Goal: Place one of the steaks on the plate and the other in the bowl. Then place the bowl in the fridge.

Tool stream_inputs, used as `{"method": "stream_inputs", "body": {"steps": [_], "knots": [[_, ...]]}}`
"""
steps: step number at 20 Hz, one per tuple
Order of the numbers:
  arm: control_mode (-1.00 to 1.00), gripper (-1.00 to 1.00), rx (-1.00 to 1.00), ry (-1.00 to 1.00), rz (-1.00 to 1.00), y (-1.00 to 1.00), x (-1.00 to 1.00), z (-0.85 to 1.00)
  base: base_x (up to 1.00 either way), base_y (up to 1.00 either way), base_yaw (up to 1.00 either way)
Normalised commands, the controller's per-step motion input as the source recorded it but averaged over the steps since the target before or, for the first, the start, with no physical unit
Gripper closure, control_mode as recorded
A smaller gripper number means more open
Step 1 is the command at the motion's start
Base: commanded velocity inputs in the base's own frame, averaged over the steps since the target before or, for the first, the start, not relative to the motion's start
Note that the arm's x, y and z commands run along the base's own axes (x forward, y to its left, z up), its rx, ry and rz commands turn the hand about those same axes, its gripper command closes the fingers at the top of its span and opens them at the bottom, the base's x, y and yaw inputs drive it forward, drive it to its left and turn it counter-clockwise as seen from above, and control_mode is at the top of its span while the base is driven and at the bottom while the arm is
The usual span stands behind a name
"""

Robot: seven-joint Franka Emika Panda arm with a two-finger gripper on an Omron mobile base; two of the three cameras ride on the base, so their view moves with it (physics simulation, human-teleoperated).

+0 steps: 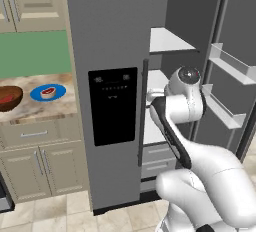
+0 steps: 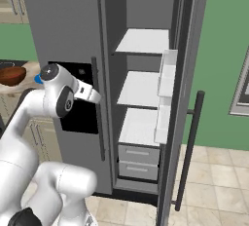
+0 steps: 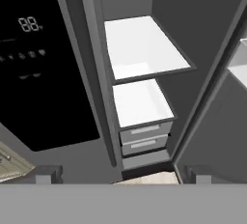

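The gripper (image 3: pixel 120 175) is being held spread and empty before the fridge (image 1: pixel 115 36), whose right door (image 2: pixel 187 98) is standing open.

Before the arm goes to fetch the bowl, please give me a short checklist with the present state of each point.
1. Fridge right door open: ok.
2. White shelves free for the bowl: ok.
3. Gripper open and holding nothing: ok.
4. One steak in the bowl: ok, red meat shows inside.
5. Other steak on the plate: ok.
6. Bowl within reach from here: cannot tell; it sits on the counter left of the fridge.
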Motion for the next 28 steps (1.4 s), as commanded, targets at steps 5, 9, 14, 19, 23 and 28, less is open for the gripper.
{"method": "stream_inputs", "body": {"steps": [5,9,14,19,23,28], "knots": [[-1.0,-1.0,0.0,0.0,-0.03,0.07,0.61,-0.19,0.0,0.0,0.0],[-1.0,-1.0,0.0,0.0,0.05,0.0,0.43,-0.17,0.0,0.0,0.0],[-1.0,-1.0,0.0,-0.01,0.14,0.0,0.32,-0.06,0.0,0.0,0.0],[-1.0,-1.0,0.0,0.0,0.07,0.07,0.61,-0.1,0.0,0.0,0.0],[-1.0,-1.0,0.0,0.0,0.01,0.17,0.52,-0.12,0.0,0.0,0.0],[-1.0,-1.0,0.0,0.0,0.0,0.07,0.3,-0.13,0.0,0.0,0.0]]}}
